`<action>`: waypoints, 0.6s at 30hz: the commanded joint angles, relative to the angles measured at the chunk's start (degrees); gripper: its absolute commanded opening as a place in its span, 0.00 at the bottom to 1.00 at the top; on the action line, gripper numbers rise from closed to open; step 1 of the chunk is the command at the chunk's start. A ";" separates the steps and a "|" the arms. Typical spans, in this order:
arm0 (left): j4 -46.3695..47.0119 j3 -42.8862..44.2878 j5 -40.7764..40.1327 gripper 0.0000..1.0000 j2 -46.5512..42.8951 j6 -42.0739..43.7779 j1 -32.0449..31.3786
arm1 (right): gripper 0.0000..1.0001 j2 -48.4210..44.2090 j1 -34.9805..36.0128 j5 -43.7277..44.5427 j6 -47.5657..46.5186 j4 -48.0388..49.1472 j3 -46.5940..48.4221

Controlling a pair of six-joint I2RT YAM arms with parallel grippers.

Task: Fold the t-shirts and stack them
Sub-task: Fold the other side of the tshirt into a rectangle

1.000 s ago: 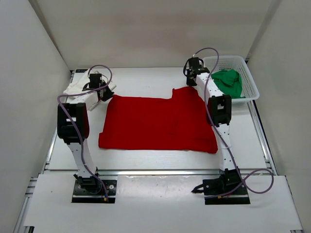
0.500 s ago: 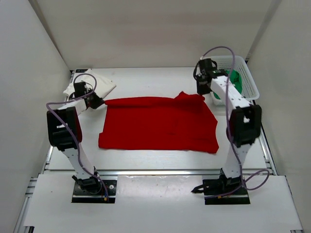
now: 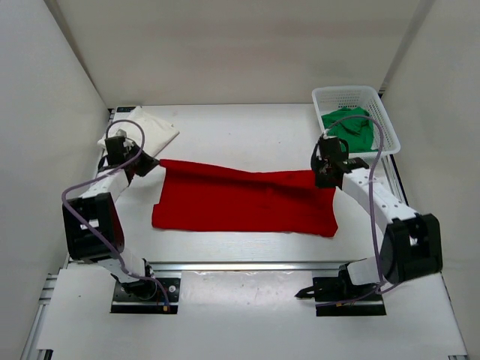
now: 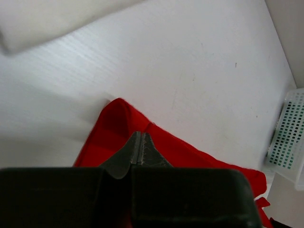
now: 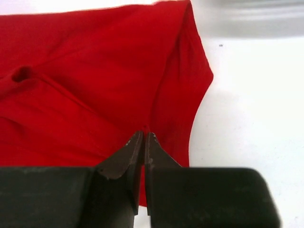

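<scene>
At mid-table the red t-shirt (image 3: 240,206) lies spread w/ its far edge raised & drawn taut btwn the two arms: left gripper (image 3: 146,165) has the far-left corner, right gripper (image 3: 325,178) the far-right one. Both wrist views show the jaws pressed together w/ red cloth nipped at the tips, so each is clamped on the shirt, no gap visible. The near hem rests flat on the table (image 3: 247,127), approx parallel to the front rail (image 3: 240,264). Step in hand, as I read it: first fold of the red one, far half carried over toward the near hem. Next move calls for both arms to travel toward their bases at equal pace & height, edge held taut so it doesn't sag mid-span, then lay it along the near hem before letting go; uneven pace would prob skew the fold. Cream t-shirt (image 3: 154,124) sits folded at the far-left corner, just beyond the left gripper, likely the stack spot. Green t-shirt (image 3: 349,127) is bunched in the white mesh basket (image 3: 352,91) at far right, not yet folded. Surface: matte white top, smooth, a few faint specks; cloth should slide on it easily. Room: plain white panels (image 3: 225,45) box the table in on three sides, even light, soft shadows.
</scene>
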 commanded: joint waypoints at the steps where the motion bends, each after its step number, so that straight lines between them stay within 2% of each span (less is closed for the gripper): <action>1: 0.77 -4.22 1.07 0.00 -5.69 0.05 2.72 | 0.00 -6.58 0.70 1.54 2.13 4.42 -5.16; 4: 1.04 -7.56 -0.24 0.00 -8.51 0.75 1.94 | 0.00 -9.84 1.75 1.54 3.98 5.12 -10.16; 7: 0.77 -11.34 -0.95 0.08 -9.92 0.32 1.58 | 0.02 -12.83 2.98 1.19 7.57 6.52 -15.96; 9: 3.83 -15.98 0.18 0.14 -10.27 -2.39 3.42 | 0.04 -14.14 3.69 1.19 8.63 7.49 -19.67; 11: 6.90 -19.25 3.78 0.17 -11.06 -5.39 7.19 | 0.09 -15.03 3.69 1.18 9.51 7.24 -21.08; 13: 9.03 -21.01 4.85 0.17 -12.82 -8.11 9.22 | 0.18 -17.13 5.53 3.89 9.08 6.45 -20.65; 14: 9.64 -21.02 4.07 0.18 -14.65 -7.95 8.53 | 0.26 -17.75 5.79 4.00 8.64 6.01 -20.04; 16: 8.60 -19.62 1.26 0.19 -17.65 -6.38 6.52 | 0.34 -20.46 4.66 4.18 7.76 5.22 -18.72; 18: 8.07 -18.99 -2.07 0.20 -20.81 -5.40 2.83 | 0.37 -21.88 5.44 4.09 7.93 5.30 -17.92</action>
